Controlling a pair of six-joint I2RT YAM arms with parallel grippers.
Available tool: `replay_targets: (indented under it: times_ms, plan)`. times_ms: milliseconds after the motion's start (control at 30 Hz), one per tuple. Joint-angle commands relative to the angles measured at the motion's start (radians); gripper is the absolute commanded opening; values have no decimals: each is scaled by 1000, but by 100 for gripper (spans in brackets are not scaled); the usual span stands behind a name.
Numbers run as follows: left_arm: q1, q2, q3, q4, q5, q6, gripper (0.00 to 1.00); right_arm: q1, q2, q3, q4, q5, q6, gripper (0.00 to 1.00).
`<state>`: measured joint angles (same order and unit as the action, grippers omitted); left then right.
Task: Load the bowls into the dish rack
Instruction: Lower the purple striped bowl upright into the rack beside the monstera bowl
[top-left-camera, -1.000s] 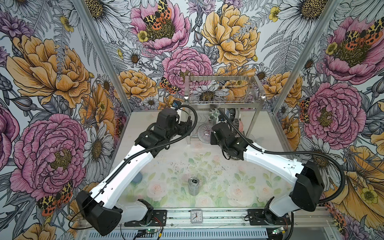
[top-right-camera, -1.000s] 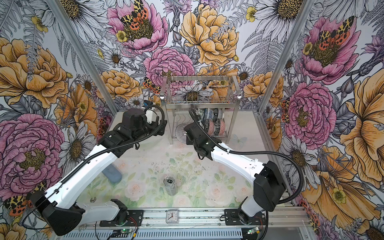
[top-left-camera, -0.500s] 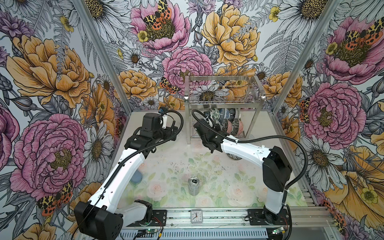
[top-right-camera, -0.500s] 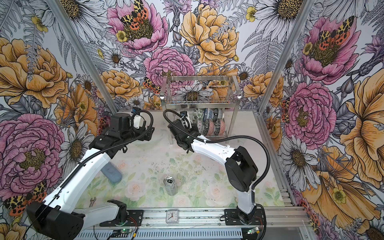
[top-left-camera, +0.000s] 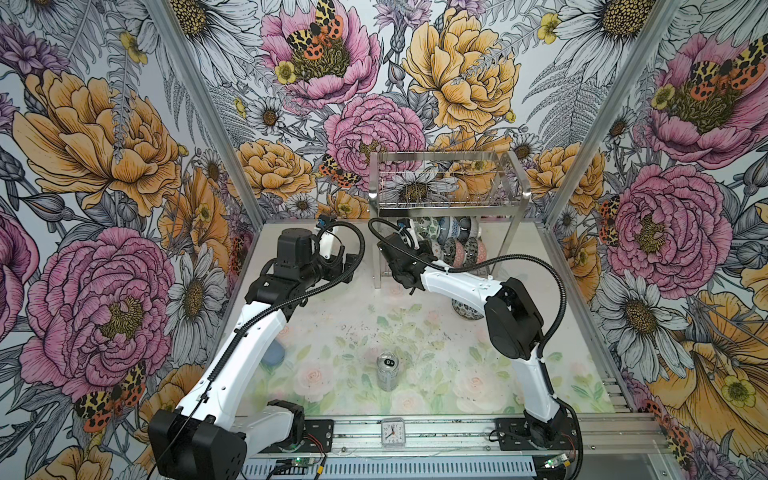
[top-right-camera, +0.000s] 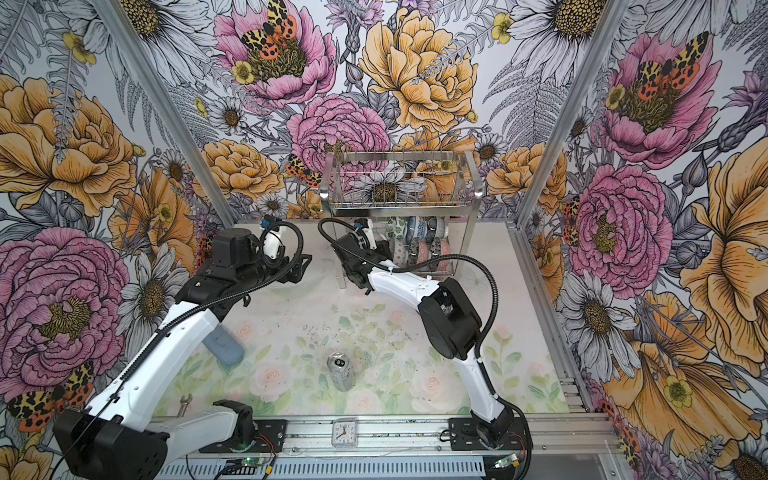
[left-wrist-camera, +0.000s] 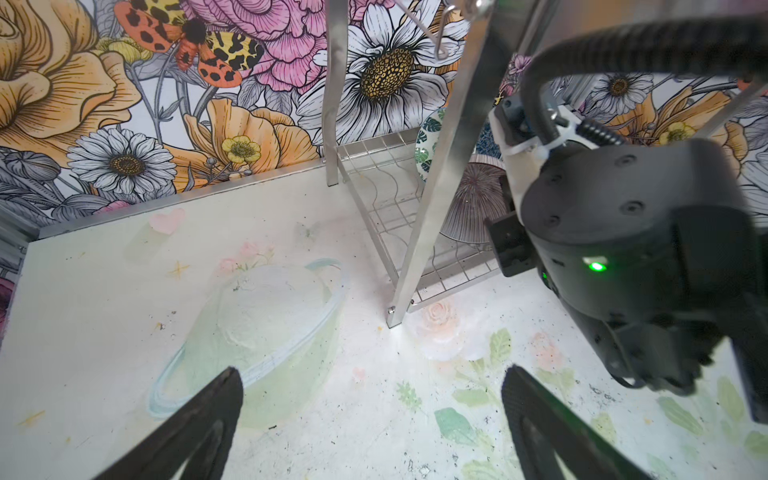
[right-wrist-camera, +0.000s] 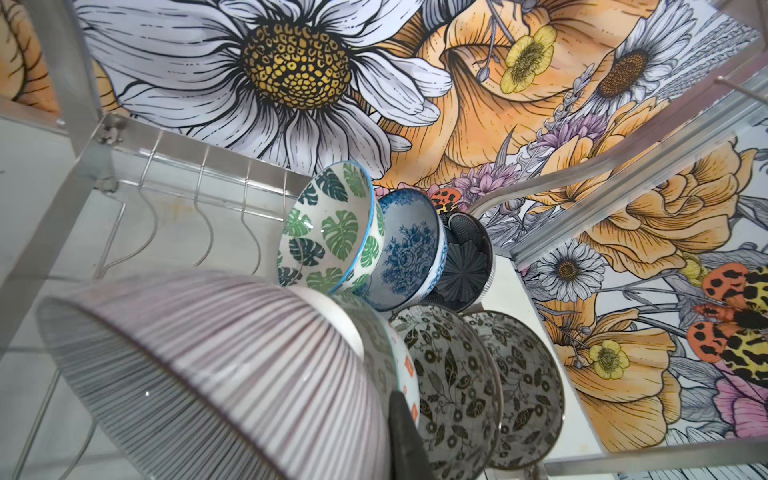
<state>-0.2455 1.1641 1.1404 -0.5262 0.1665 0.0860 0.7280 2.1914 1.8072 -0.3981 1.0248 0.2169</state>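
Since a second ago, the left arm has been drawn back leftward from the dish rack (top-left-camera: 446, 203), and the right arm's elbow has been brought in and lifted while its wrist was carried to the rack's left end.

In both top views the left arm is seen rising from its base at the front left, bent at the elbow, with the wrist held level. The left gripper (left-wrist-camera: 372, 376) is pointed toward the rack's front left leg, its jaws spread wide with nothing between them, above the bare surface (left-wrist-camera: 124, 291).

The right arm is folded high at the elbow, and its forearm is stretched back and left into the lower tier. The right gripper (right-wrist-camera: 403, 424) is closed; one finger (right-wrist-camera: 405, 440) is seen at the rim of the striped bowl (right-wrist-camera: 208, 353), which appears to be pinched there, though the other finger is hidden. That bowl is held on edge at the left end of the lower tier, against the next bowl.

More bowls (top-left-camera: 453, 237) are stood on edge in two rows in that tier. One bowl (top-left-camera: 467, 309) is left on the surface under the right forearm. A can (top-right-camera: 340, 370) is stood upright toward the front, well apart from both grippers.
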Motion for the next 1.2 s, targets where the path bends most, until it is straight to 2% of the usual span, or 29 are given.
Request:
replay_targets:
  times_ms: [0,633,1167]
  plan:
    - [19,-12,-11,32,42,13,99,-22,44,89,79,57,-43,0]
    - [72,-1,-16,49,77,4,99,-85,392,540,97,64,-212,0]
    - [85,9,-31,58,90,5,98,-122,616,838,97,96,-258,0]
